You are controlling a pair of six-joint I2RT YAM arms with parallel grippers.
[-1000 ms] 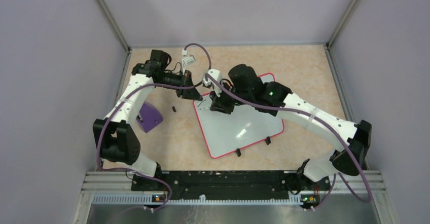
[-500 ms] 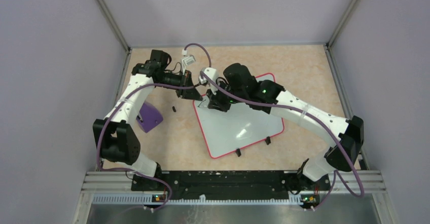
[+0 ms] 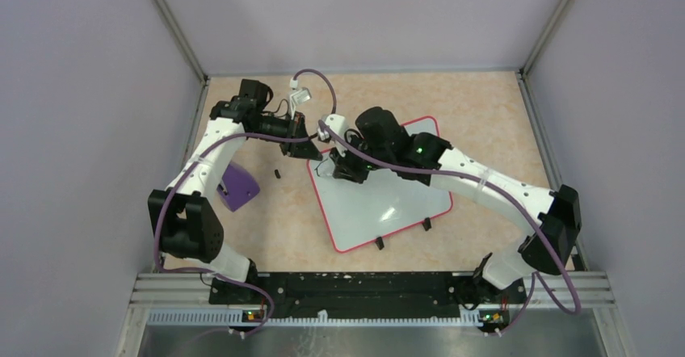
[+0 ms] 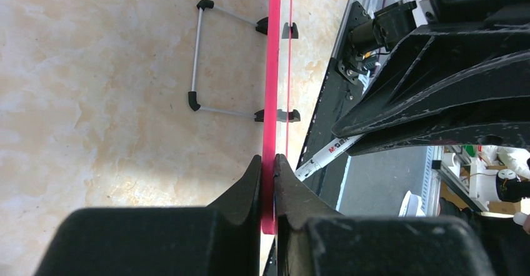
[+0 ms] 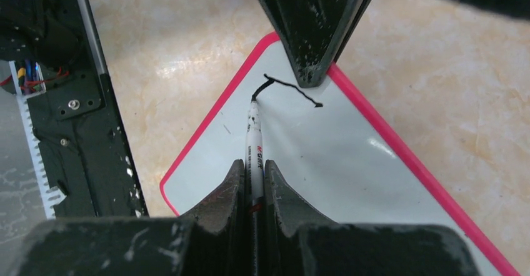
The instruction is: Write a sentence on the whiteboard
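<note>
The whiteboard point(image 3: 380, 203), glossy white with a red-pink rim, stands tilted over the tan table. My left gripper point(image 3: 312, 152) is shut on the rim at the board's far left corner; the left wrist view shows both fingers pinching the rim point(image 4: 273, 70) edge-on at the gripper point(image 4: 267, 159). My right gripper point(image 3: 342, 168) is shut on a white marker point(image 5: 254, 145), whose tip touches the board point(image 5: 350, 163). Of the sentence, only a short black stroke point(image 5: 290, 90) shows, beside the left gripper's fingers point(image 5: 315, 32).
A purple block point(image 3: 237, 184) lies left of the board, with a small black cap point(image 3: 277, 174) between them. The board's black feet point(image 3: 379, 243) point to the near edge. A wire stand point(image 4: 195, 57) shows under the board. Grey walls enclose the table.
My right gripper has shifted slightly left over the board's far left corner with the marker. The left arm and the board have not moved.
</note>
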